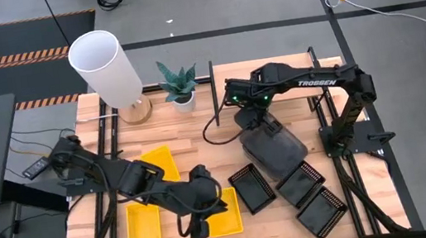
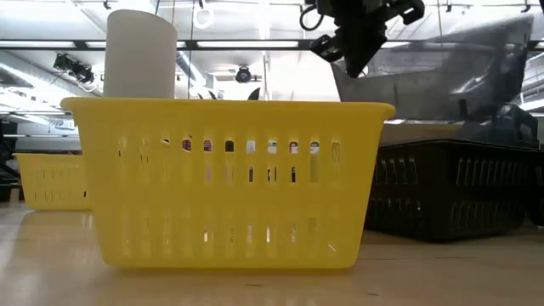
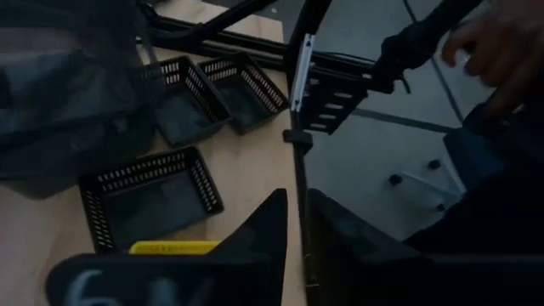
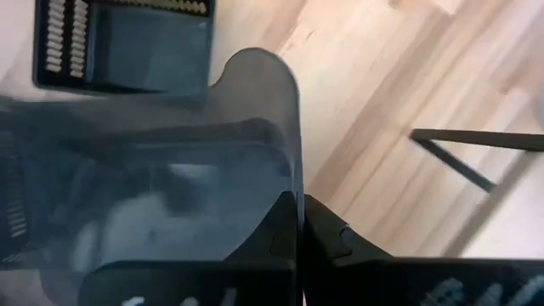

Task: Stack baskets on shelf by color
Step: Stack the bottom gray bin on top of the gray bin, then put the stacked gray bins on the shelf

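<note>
My right gripper (image 1: 251, 118) is shut on a dark grey basket (image 1: 276, 148), which it holds in the air over the table's middle right. It shows high up in the low view too (image 2: 459, 76). Three black mesh baskets (image 1: 253, 187) (image 1: 301, 182) (image 1: 322, 210) rest on their bottoms near it. Three yellow baskets (image 1: 161, 164) (image 1: 143, 225) (image 1: 229, 222) sit on the table's left half. My left gripper (image 3: 295, 223) hovers over the nearest-right yellow one, its fingers a narrow gap apart with nothing between them. The shelf (image 1: 298, 69), with thin black side frames, stands at the far right under the right arm. My right gripper pinches one wall of the dark grey basket at its rim (image 4: 291, 191) between the two fingers, one inside and one outside. The fingers point steeply down from above. The basket hangs tilted below them, lifted clear of the table and of the black baskets.
A white lamp (image 1: 105, 67) and a small potted plant (image 1: 179, 82) stand at the table's far edge. A black frame bar (image 4: 476, 140) lies near the right gripper. A person's hand (image 3: 501, 42) shows beyond the table's near edge.
</note>
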You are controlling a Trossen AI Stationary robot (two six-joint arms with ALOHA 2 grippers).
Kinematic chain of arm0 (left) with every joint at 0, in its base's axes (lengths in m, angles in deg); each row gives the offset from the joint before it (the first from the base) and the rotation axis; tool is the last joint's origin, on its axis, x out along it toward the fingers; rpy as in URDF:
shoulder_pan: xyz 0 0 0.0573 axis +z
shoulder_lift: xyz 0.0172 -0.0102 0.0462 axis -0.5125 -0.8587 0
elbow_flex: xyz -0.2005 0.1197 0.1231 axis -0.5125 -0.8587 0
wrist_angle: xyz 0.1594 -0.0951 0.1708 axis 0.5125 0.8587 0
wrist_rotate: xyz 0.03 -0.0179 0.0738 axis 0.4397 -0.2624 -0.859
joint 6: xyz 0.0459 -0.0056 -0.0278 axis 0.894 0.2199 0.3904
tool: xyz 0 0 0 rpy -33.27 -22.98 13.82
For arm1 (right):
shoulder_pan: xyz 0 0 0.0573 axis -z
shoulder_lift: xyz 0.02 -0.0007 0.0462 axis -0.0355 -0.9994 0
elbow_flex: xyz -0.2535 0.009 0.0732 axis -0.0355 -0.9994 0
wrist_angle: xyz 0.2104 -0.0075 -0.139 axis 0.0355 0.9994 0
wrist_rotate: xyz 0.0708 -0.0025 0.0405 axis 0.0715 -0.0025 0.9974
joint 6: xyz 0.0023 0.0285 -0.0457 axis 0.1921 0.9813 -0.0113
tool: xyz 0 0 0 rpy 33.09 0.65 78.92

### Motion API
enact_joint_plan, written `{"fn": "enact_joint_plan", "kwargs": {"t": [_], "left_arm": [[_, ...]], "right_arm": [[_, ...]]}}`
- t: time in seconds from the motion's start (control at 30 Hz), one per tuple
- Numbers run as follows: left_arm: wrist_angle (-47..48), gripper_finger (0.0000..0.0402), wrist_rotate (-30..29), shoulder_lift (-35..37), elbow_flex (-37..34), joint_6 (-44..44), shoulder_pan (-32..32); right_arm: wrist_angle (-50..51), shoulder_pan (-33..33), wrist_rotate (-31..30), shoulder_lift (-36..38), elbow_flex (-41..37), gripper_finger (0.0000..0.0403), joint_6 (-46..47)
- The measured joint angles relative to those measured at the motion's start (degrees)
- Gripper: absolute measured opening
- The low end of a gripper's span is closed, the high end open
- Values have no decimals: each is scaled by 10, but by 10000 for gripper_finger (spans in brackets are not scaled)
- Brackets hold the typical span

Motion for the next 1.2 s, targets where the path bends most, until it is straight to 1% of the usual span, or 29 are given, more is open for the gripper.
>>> {"fn": "enact_joint_plan", "kwargs": {"t": [0.1,0.37,0.5,0.63,0.77,0.97,1.1,1.2], "left_arm": [[-2,41,-1,8,0,-10,-1],[-21,22,-1,24,0,-20,0],[-32,17,-1,28,0,-18,1],[-33,17,-1,29,0,-20,1],[-32,18,-1,29,0,-20,1],[-27,12,-1,29,0,-20,1],[-27,16,-1,29,0,-20,1],[-23,17,-1,29,0,-20,1]], "right_arm": [[-13,0,18,0,-19,0,-10],[-57,3,25,0,-67,4,-17],[-81,2,25,0,-87,6,-24],[-86,3,36,0,-98,15,-22],[-83,3,40,0,-105,42,-12],[-81,3,34,0,-106,103,8],[-73,3,10,0,-106,136,31],[-71,3,-23,10,-106,149,55]]}}
